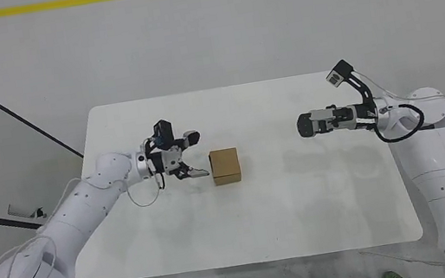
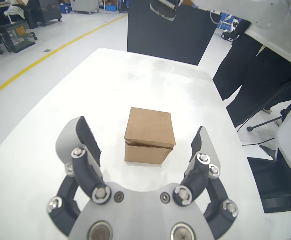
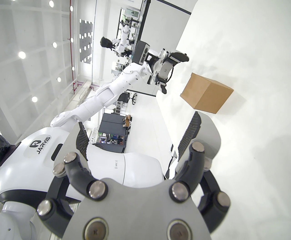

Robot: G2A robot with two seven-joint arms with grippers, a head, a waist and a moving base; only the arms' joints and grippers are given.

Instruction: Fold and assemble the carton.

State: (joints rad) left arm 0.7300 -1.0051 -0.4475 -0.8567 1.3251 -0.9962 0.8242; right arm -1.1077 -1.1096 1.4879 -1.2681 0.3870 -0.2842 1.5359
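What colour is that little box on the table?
Plain brown cardboard; the carton shows best in the left wrist view.

Finding: no legible text, label, number or sign on the carton (image 2: 149, 127) or on the tabletop (image 2: 136, 86). The carton's visible faces are plain brown board.

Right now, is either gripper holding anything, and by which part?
Nothing held. The left gripper and right gripper are both open and empty; the carton sits on the table between them, untouched.
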